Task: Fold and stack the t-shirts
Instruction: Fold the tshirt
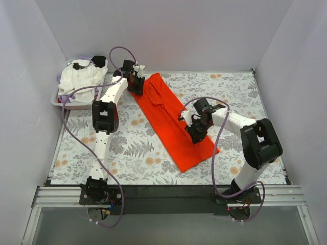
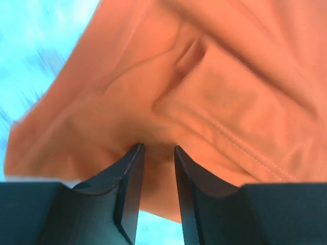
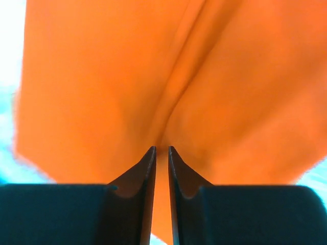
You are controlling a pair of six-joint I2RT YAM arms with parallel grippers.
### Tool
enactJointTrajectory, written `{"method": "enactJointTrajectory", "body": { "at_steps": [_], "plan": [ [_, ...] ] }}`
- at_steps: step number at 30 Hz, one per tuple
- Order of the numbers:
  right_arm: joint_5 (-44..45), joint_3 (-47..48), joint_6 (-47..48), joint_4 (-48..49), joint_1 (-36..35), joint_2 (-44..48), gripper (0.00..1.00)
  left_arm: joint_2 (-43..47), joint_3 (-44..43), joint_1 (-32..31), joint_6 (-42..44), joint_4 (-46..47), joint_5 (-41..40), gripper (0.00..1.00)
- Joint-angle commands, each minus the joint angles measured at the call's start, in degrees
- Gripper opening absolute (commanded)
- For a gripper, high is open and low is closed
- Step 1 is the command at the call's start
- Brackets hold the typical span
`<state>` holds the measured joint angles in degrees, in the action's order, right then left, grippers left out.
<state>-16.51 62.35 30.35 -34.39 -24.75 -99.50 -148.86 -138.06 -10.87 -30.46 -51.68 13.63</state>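
Orange-red t-shirt (image 1: 171,122) is lying as a long folded strip diag. across counter (image 1: 240,92); left end effector (image 2: 157,148) is pinching its far end, right end effector (image 3: 162,148) is over cloth nr the near end.

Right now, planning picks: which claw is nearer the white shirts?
Left. The left claw is just right of the white shirts; the right claw is far off on the orange shirt.
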Motion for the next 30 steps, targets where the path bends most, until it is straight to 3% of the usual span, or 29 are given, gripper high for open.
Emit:
{"method": "enactJointTrajectory", "body": {
  "at_steps": [1,3,4,7,15,19,30],
  "plan": [
    [-11.3,0.8,-0.4,-5.9,-2.2,6.9,0.22,3.3,-3.9,-0.2,4.6,1.5,1.4,0.3],
    [-11.5,3.3,0.6,-6.3,-2.1,7.7,0.22,11.9,8.9,-0.2,3.4,13.5,2.7,0.35],
    [-10.8,3.8,1.2,-6.2,-1.9,7.9,0.22,19.4,19.5,-0.2,3.3,16.9,3.4,0.37],
    [-8.0,4.0,3.5,-6.0,-2.0,6.3,0.22,25.6,28.0,-0.4,1.8,22.1,7.7,0.39],
    [-7.8,3.0,3.1,-2.4,-3.9,1.3,0.19,25.2,27.1,-0.6,-2.7,7.9,11.8,0.36],
    [-6.5,-1.7,3.0,0.0,-7.3,0.2,0.18,27.4,31.7,-0.6,-3.7,9.1,11.3,0.36],
    [-10.5,-12.7,2.8,0.2,-21.4,0.8,0.14,26.1,31.4,-1.7,-3.8,5.8,9.1,0.35]
  ]
}}
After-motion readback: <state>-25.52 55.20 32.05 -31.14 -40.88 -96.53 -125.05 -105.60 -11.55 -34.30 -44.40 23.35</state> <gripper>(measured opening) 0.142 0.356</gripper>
